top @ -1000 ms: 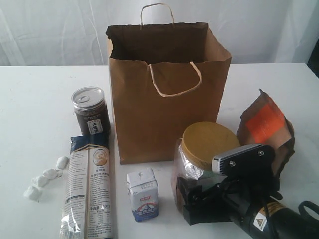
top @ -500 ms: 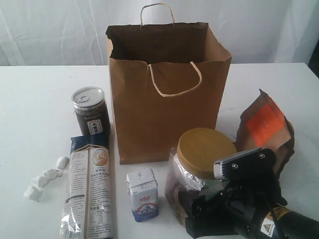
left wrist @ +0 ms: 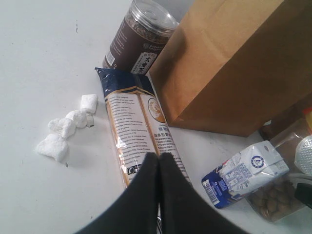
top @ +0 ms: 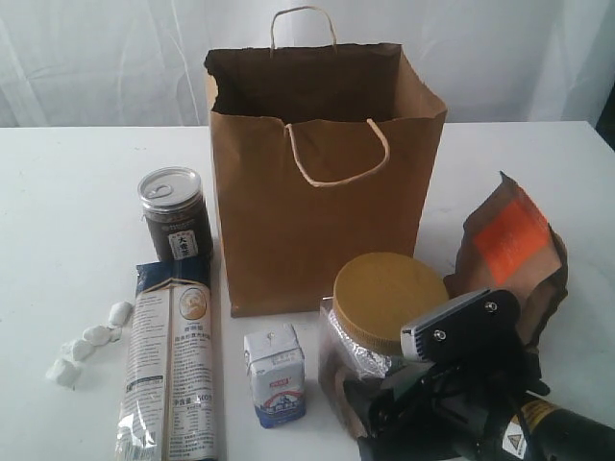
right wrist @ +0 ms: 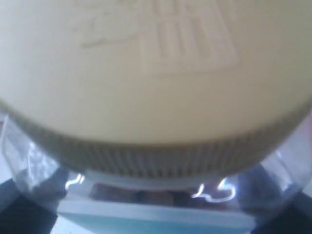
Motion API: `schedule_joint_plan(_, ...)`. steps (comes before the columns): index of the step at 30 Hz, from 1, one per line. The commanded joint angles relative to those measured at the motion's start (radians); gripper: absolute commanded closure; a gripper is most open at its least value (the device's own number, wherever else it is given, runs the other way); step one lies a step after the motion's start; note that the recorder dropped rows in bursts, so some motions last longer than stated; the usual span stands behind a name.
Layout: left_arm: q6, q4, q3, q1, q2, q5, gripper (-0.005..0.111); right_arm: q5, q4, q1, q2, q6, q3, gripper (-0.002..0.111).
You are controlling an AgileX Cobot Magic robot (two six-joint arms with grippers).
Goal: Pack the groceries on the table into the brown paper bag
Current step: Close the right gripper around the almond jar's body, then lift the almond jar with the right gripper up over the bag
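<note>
The right gripper (top: 373, 396) reaches in from the near right edge of the desk (top: 67, 192), its jaws set on either side of the gold-lidded clear jar (top: 384, 293) and gripping its clear body. The jar leans off upright, just in front of the brown paper bag (top: 317, 192), which stands open at the middle of the desk. The orange-labelled brown pouch (top: 514, 245) stands just behind the gripper. The left gripper (left wrist: 158, 158) hangs over the near end of the long noodle packet (top: 173, 365) with its jaws closed and empty. The silver-lidded dark jar (top: 175, 216) stands left of the bag. The small white-blue carton (top: 275, 375) stands beside the packet, and the white wrapped sweets (top: 88, 341) lie on its other side.
</note>
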Motion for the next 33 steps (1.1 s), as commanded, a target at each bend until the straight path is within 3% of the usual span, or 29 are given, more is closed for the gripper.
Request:
schedule_joint_plan(1, 0.001, -0.011, 0.004, -0.009, -0.005, 0.004, 0.107, 0.031, -0.001, 0.0, -0.042, -0.005, 0.004, 0.108)
schedule_joint_plan(26, 0.001, -0.011, 0.004, -0.009, -0.005, 0.004, 0.107, 0.041, 0.073, 0.0, -0.228, -0.028, 0.049, 0.108)
schedule_joint_plan(33, 0.001, -0.011, 0.004, -0.009, -0.005, 0.004, 0.107, 0.04, 0.049, 0.0, -0.321, 0.08, 0.048, 0.108)
